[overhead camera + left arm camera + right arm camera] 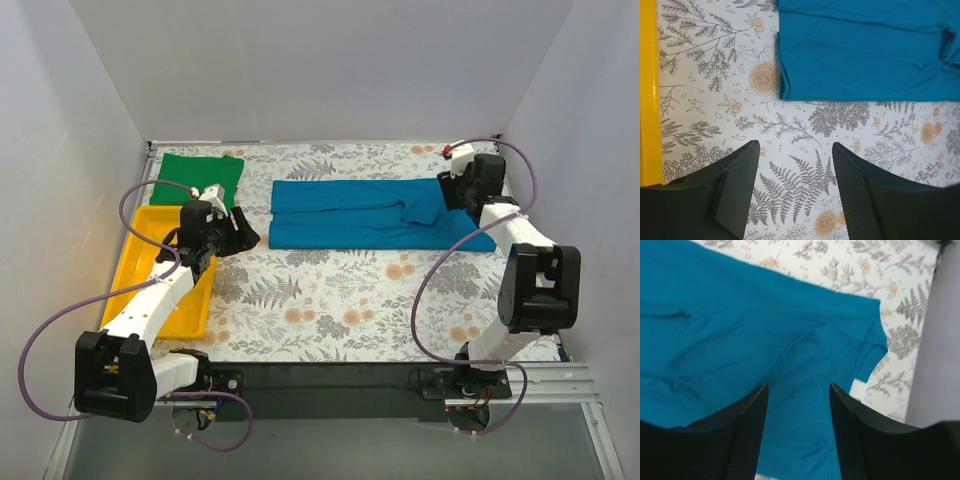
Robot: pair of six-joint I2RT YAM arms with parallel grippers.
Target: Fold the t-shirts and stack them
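Overhead, plain white walls (pixel 320 70) close in three sides of a table covered by a pale printed cloth (pixel 340 290) of ferns and orange flowers. The teal-blue shirt (pixel 380 212) lies flat across the far middle of this cloth as a long band, with some wrinkling at its right end. Well to the left of the teal-blue shirt, toward the back corner, the green shirt (pixel 203 175) lies folded. A yellow tray (pixel 190 305) sits left of the teal-blue shirt and nearer. The left gripper (pixel 796 150) hovers just off the teal-blue shirt's left edge, its jaws spread over bare cloth and grasping nothing. The right gripper (pixel 797 387) hangs over the teal-blue shirt's right end, its jaws parted with no fabric pinched.
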